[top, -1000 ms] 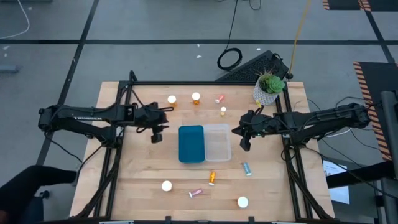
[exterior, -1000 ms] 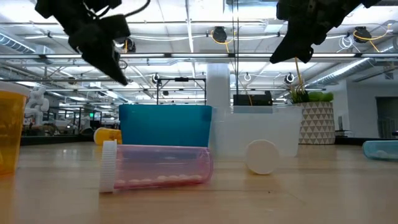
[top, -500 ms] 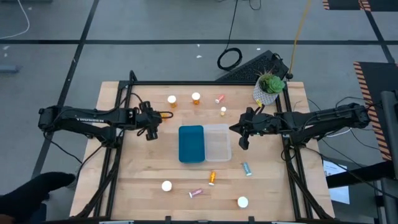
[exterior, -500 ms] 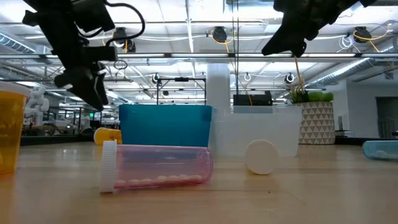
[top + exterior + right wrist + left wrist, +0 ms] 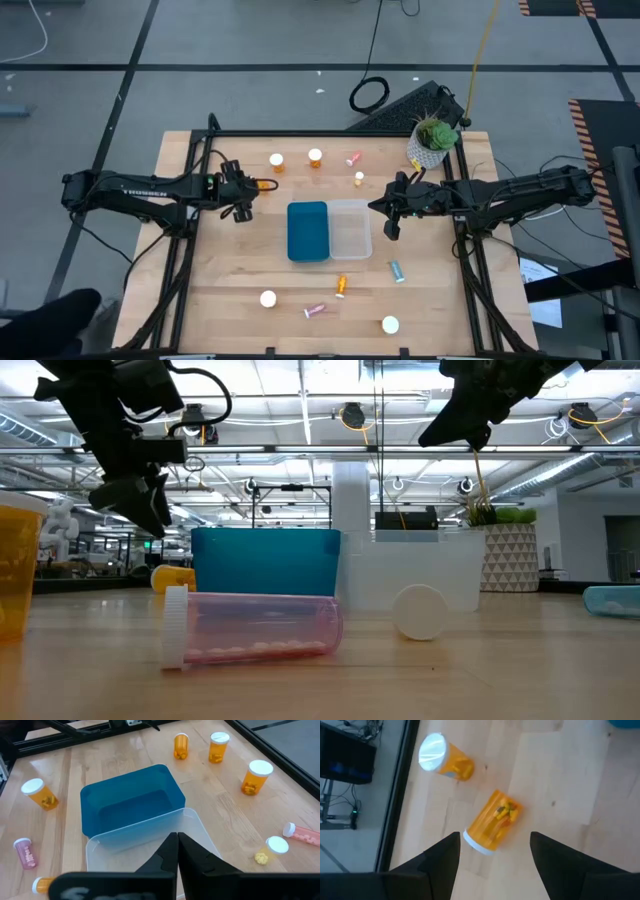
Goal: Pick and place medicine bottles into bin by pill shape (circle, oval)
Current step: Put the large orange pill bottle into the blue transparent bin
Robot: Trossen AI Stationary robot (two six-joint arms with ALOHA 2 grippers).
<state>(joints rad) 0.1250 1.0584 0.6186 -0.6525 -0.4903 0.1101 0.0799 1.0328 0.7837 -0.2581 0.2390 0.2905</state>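
Note:
My left gripper [image 5: 241, 207] hangs open above the table, left of the blue bin [image 5: 308, 231]. In the left wrist view an amber bottle [image 5: 492, 822] lies on its side just ahead of the gap between my fingers, untouched, white cap toward them. A second amber bottle [image 5: 445, 757] stands upright beyond it. My right gripper [image 5: 392, 222] is shut and holds nothing, raised beside the clear bin [image 5: 350, 229]. More medicine bottles lie and stand around the bins, among them a pink one [image 5: 255, 628] lying on its side near the front.
The two bins stand side by side mid-table. Amber bottles [image 5: 315, 156] and a pink one [image 5: 352, 158] are at the far side; an amber [image 5: 341, 285], a teal [image 5: 397, 270] and white-capped ones [image 5: 390, 324] sit near the front. A potted plant [image 5: 432, 140] stands far right.
My left gripper has gone toward the table's left edge and down, away from the blue bin and over the lying amber bottle. The bottles and bins have kept still.

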